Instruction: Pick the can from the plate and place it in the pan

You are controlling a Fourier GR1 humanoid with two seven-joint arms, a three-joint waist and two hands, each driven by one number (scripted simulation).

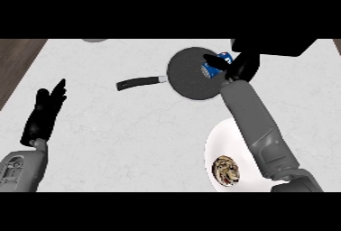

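Reaching toward one o'clock, we are holding our right hand point(241, 66) over the right rim of the pan point(193, 74), its fingers point(226, 62) curling round the blue can point(214, 67). The can is sitting tilted over the pan's right side, and we cannot tell whether it is touching the pan's bottom. The pan is lying on the pale surface point(133, 131) at about twelve o'clock, its black handle point(140, 82) pointing toward nine o'clock. Our right forearm point(260, 126) is crossing above the white plate point(216, 144) at about four o'clock; the plate is carrying a round brownish item point(226, 170) near its lower edge. At nine o'clock we are resting our left hand point(45, 113) above the surface, its fingers straight and holding nothing.
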